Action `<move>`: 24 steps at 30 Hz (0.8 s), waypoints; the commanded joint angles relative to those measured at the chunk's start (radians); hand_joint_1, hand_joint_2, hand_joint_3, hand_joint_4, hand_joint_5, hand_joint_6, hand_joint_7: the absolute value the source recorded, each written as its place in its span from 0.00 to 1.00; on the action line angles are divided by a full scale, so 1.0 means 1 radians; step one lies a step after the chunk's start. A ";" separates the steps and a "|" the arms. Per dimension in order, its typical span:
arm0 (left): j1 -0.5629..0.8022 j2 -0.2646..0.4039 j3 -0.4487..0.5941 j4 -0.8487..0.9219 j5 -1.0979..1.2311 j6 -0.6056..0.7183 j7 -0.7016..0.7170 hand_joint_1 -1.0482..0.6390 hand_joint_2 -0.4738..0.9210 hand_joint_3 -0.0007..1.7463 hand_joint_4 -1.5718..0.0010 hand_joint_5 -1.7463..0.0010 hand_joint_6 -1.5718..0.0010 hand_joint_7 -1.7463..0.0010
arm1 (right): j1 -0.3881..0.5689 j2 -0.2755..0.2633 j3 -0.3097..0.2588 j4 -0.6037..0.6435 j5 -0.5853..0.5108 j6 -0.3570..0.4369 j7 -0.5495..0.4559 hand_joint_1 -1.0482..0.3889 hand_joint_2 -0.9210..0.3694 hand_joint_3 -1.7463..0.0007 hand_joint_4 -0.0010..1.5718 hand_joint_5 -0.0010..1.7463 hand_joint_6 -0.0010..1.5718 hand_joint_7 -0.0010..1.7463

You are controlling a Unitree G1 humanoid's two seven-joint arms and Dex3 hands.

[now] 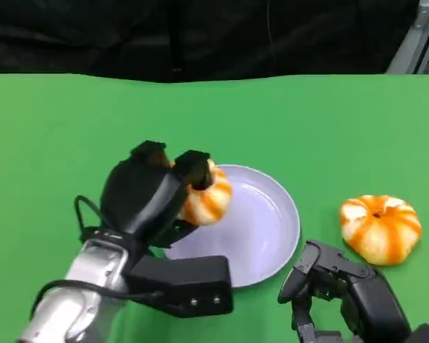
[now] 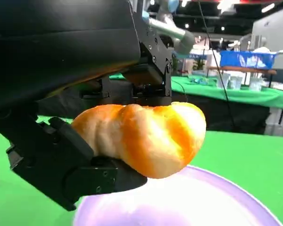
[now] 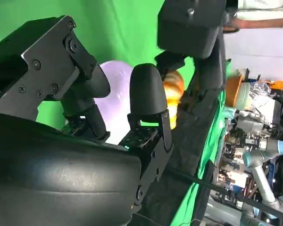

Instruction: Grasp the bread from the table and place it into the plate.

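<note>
The left hand (image 1: 154,189) grips an orange-and-white striped bread (image 1: 206,199), its fingers closed around it, holding it above the left side of the pale lilac plate (image 1: 275,243). The right hand (image 1: 336,286) rests near the plate's right edge, fingers apart and holding nothing, with a second bread (image 1: 380,227) lying on the green table (image 1: 57,143) just beyond it. No writing or labels are readable.

Green table cover (image 1: 57,121), black backdrop (image 1: 200,36) behind it. 1 second orange-striped bun (image 1: 380,229) lies on the cover, right of the plate (image 1: 289,221), apart.
</note>
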 commanded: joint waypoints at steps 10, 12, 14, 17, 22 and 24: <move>-0.059 -0.002 -0.031 -0.035 -0.078 0.098 -0.400 0.28 0.99 0.12 0.88 0.62 0.76 0.95 | 0.014 -0.005 0.000 -0.024 0.003 0.011 -0.001 0.85 0.47 0.14 0.54 0.98 0.47 0.87; -0.061 0.010 -0.036 -0.064 -0.081 0.124 -0.485 0.21 1.00 0.13 0.94 0.65 0.79 0.97 | 0.014 -0.006 0.001 -0.027 0.001 0.013 0.000 0.85 0.47 0.13 0.54 0.98 0.47 0.87; -0.061 0.015 -0.038 -0.084 -0.080 0.140 -0.533 0.17 1.00 0.14 0.98 0.66 0.80 0.98 | 0.014 -0.007 0.002 -0.029 -0.002 0.016 -0.001 0.84 0.47 0.14 0.53 0.98 0.47 0.88; -0.059 0.016 -0.037 -0.096 -0.077 0.150 -0.553 0.16 1.00 0.14 0.99 0.65 0.81 0.98 | 0.014 -0.007 0.002 -0.030 -0.002 0.018 -0.001 0.84 0.46 0.15 0.53 0.98 0.47 0.88; -0.062 0.034 -0.048 -0.119 -0.078 0.156 -0.613 0.14 1.00 0.14 0.99 0.63 0.81 0.99 | 0.015 -0.006 0.002 -0.034 -0.006 0.023 -0.005 0.83 0.46 0.15 0.53 0.98 0.47 0.87; -0.061 0.044 -0.051 -0.140 -0.079 0.157 -0.650 0.14 1.00 0.13 0.98 0.63 0.80 0.98 | 0.014 -0.006 0.001 -0.030 -0.004 0.016 -0.003 0.83 0.46 0.15 0.53 0.97 0.47 0.87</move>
